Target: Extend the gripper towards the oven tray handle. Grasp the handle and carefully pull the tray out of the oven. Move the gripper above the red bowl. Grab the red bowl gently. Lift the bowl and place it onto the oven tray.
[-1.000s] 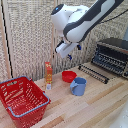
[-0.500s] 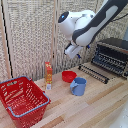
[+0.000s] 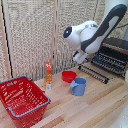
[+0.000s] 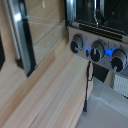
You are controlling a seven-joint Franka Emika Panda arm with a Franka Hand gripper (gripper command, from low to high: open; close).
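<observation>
While your arm hangs above the wooden table [image 3: 100,107], the gripper [image 3: 80,57] sits just before the oven [image 3: 114,52]; its fingers are spread. Red bowl [image 3: 69,76] rests beside the blue mug [image 3: 78,86]. Wrist view shows the oven's knobs [image 4: 97,50].

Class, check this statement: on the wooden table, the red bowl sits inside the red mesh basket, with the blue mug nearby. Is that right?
Not quite. The red bowl is not inside the red mesh basket; it stands on the wooden table itself, apart from the basket and right behind the blue mug. The exterior view shows this. The rest holds.
</observation>
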